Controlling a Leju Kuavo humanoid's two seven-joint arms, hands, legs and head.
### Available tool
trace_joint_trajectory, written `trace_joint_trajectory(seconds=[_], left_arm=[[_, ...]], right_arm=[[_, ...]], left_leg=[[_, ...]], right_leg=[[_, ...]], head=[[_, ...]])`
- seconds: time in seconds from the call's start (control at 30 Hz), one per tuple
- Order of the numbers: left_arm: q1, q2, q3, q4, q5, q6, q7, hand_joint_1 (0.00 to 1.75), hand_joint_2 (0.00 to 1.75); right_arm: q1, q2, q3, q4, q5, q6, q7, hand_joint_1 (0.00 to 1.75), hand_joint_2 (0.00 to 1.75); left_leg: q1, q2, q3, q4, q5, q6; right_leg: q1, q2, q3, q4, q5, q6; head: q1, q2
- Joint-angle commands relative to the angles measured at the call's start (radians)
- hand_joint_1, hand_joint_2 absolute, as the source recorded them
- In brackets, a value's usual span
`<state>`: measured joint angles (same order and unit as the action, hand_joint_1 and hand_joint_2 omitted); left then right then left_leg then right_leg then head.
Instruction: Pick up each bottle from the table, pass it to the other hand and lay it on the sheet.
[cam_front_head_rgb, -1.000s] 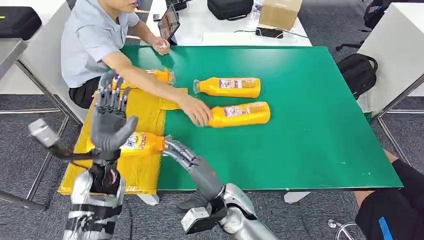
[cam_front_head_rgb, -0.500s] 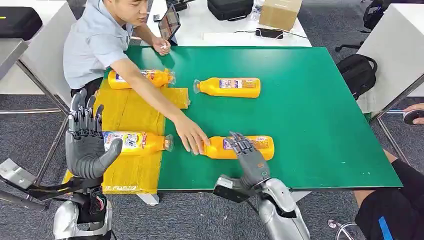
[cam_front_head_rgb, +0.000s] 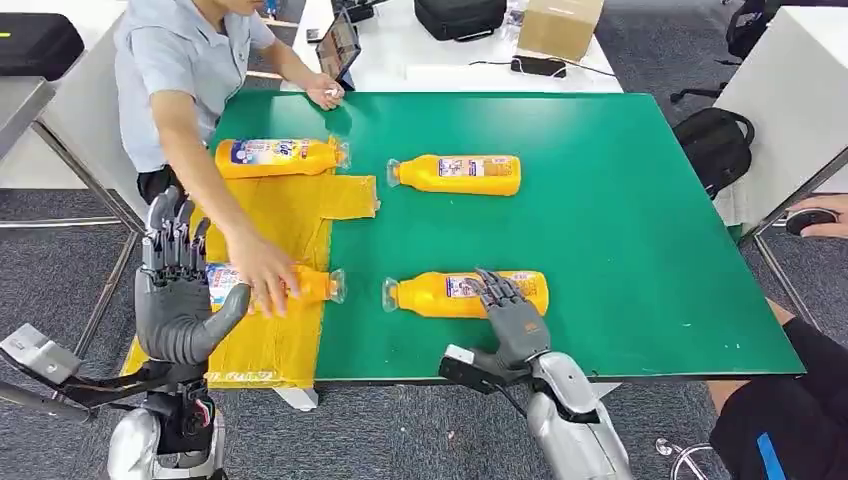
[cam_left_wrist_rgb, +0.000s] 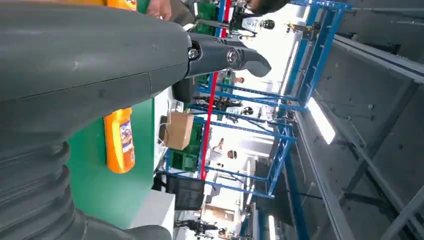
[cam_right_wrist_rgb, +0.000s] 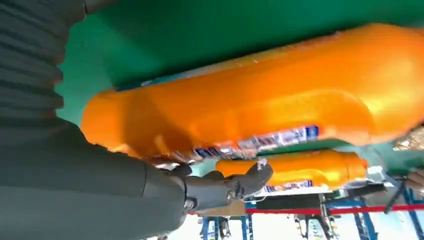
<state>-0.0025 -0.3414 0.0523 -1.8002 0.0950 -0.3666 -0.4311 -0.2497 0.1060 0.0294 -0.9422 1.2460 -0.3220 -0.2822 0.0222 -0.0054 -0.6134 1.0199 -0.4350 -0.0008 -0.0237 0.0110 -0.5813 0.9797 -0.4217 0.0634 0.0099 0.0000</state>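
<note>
On the green table (cam_front_head_rgb: 640, 250), near its front edge, our right hand (cam_front_head_rgb: 510, 315) rests its spread fingers over the nearest bottle (cam_front_head_rgb: 440, 295), not yet gripping; our left hand (cam_front_head_rgb: 178, 300) waits open beside the yellow sheet (cam_front_head_rgb: 290, 225) to receive it.

The robot had silver arms ending in dark grey, many-fingered hands, the left hand (cam_front_head_rgb: 178, 300) and right hand (cam_front_head_rgb: 513, 318) each behind a ribbed grey wrist cover.

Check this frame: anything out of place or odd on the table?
Yes. A person's hand is on the bottle lying on the yellow sheet, within the robot's workspace. Nothing looks spilled or damaged.
</note>
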Motion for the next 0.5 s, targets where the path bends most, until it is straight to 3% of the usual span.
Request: trace_joint_trajectory(seconds=[0.03, 0.27, 0.5], left_arm=[[-0.004, -0.008, 0.037, 0.123, 0.011, -0.019, 0.000, 0.00, 1.75], [0.012, -0.008, 0.031, 0.106, 0.041, -0.032, 0.011, 0.00, 1.75], [0.016, -0.008, 0.030, 0.102, 0.042, -0.034, 0.011, 0.00, 1.75]], right_arm=[[-0.134, -0.049, -0.022, 0.351, 0.117, -0.074, 0.085, 0.00, 1.75], [-0.184, -0.050, 0.003, 0.378, 0.239, -0.102, 0.141, 0.00, 1.75], [-0.179, -0.047, 0.006, 0.371, 0.242, -0.100, 0.148, 0.00, 1.75]], left_leg=[[0.000, 0.001, 0.008, -0.004, 0.000, 0.002], [0.000, 0.000, 0.009, -0.001, 0.000, 0.001], [0.000, -0.001, 0.012, -0.002, 0.001, 0.002]], right_leg=[[0.001, -0.001, 0.008, -0.004, 0.001, -0.004], [0.000, -0.002, 0.008, -0.002, 0.000, -0.002], [0.001, -0.003, 0.010, -0.003, 0.001, -0.004]], head=[[0.000, 0.000], [0.000, 0.000], [0.000, 0.000]])
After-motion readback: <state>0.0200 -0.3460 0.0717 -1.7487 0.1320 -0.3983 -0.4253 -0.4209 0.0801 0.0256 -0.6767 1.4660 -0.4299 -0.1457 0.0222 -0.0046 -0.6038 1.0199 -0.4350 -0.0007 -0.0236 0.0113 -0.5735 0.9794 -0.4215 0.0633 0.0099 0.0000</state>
